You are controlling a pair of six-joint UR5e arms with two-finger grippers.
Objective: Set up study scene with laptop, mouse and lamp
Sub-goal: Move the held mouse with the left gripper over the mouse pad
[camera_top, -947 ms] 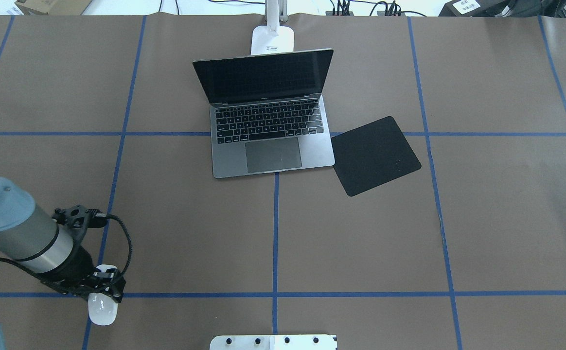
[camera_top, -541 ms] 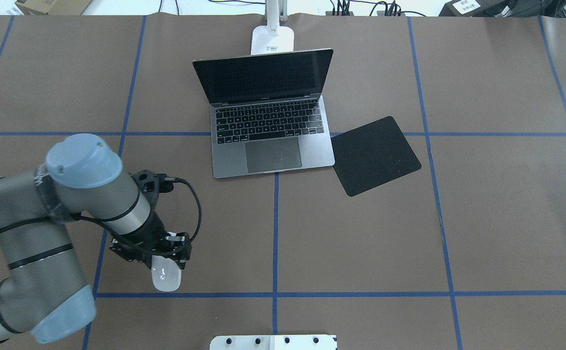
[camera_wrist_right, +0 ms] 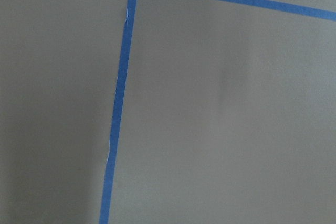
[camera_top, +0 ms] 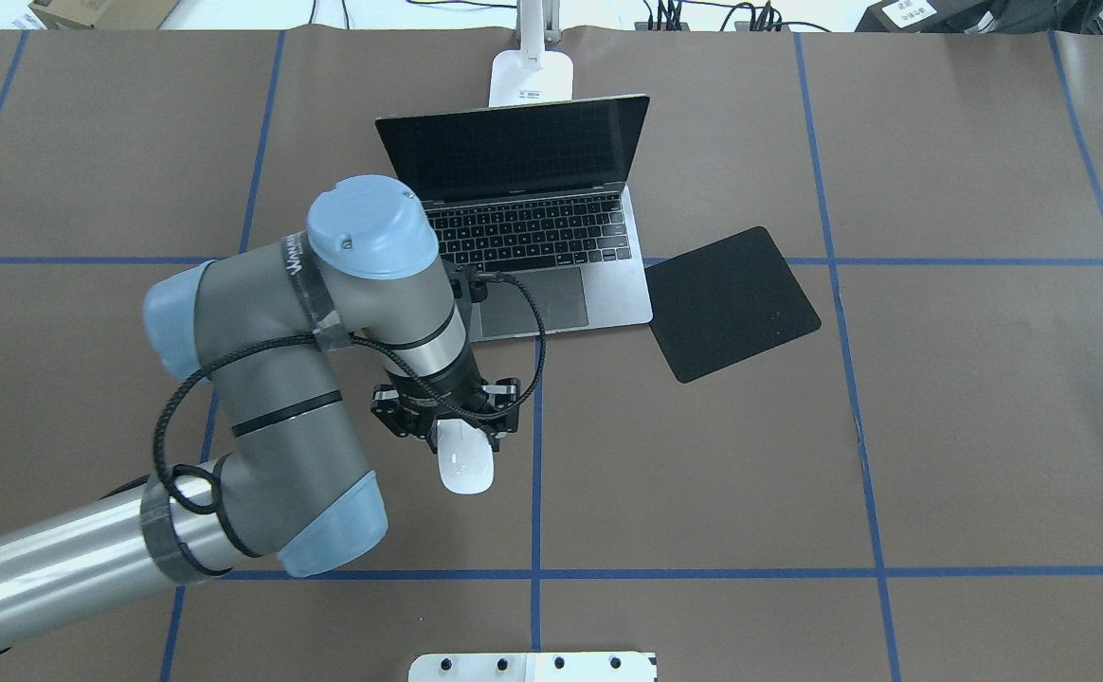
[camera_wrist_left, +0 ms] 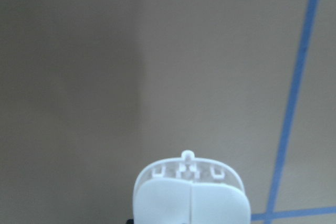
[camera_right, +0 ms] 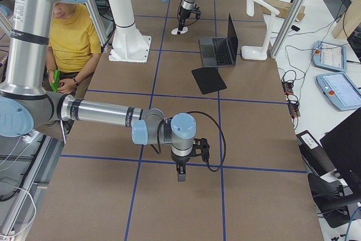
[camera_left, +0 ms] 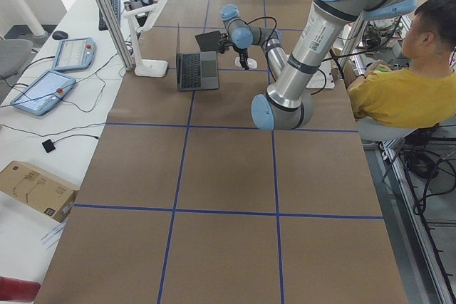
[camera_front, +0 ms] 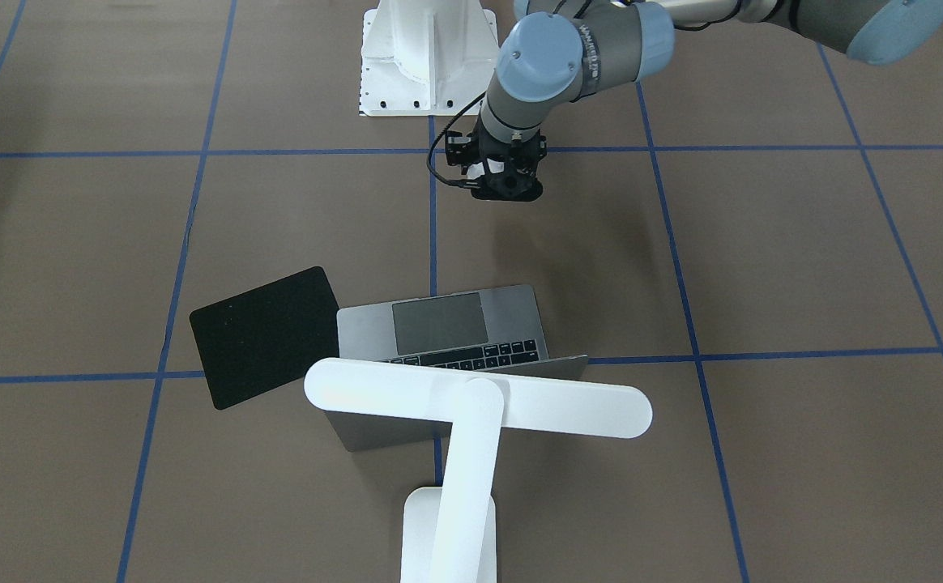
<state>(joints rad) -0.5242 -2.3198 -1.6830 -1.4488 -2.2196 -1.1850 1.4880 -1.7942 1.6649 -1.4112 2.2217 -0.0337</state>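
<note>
The left gripper (camera_top: 452,431) clasps the mouse (camera_top: 466,471) over the table (camera_top: 893,455), on the near side of the open laptop (camera_top: 533,242). A black pad (camera_top: 732,303) lies just beside the laptop's right edge. The lamp (camera_top: 532,76) stands at the far edge, behind the screen.

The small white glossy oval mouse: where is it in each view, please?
Overhead exterior: small white glossy oval mouse, left of centre, in the left gripper.
Exterior front-facing: upper centre, mostly hidden by that gripper.
Exterior left: tiny, upper centre, right of slim grey metal laptop.
Exterior right: tiny, near top, left of laptop.
Left wrist: bottom centre.
Right wrist: not in it.
Shared landmark: that laptop.
</note>
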